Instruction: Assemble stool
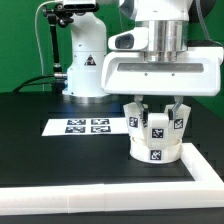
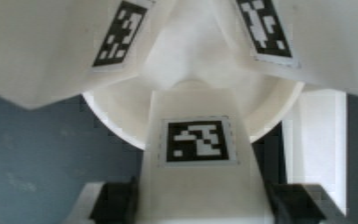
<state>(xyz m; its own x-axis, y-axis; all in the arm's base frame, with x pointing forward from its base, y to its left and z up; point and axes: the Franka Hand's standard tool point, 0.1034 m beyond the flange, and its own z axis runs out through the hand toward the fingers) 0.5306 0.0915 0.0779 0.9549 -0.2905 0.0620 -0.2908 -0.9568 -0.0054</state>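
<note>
The white round stool seat [image 1: 155,152] lies flat on the black table, against the corner of the white border wall. Three chunky white tagged legs stand upright on it; the nearest one [image 1: 156,126] is in the middle. My gripper [image 1: 156,106] comes down from above onto this middle leg. In the wrist view the leg [image 2: 197,140] runs between my two black finger pads [image 2: 126,200], which press on both of its sides. My gripper [image 2: 206,206] is shut on it. The seat [image 2: 119,118] shows round beneath, with two other legs [image 2: 91,45] beyond.
The long white L-shaped border wall [image 1: 100,196] runs along the table's front and turns back at the exterior view's right. The marker board [image 1: 86,125] lies flat to the exterior view's left of the seat. The arm's white base [image 1: 85,62] stands behind.
</note>
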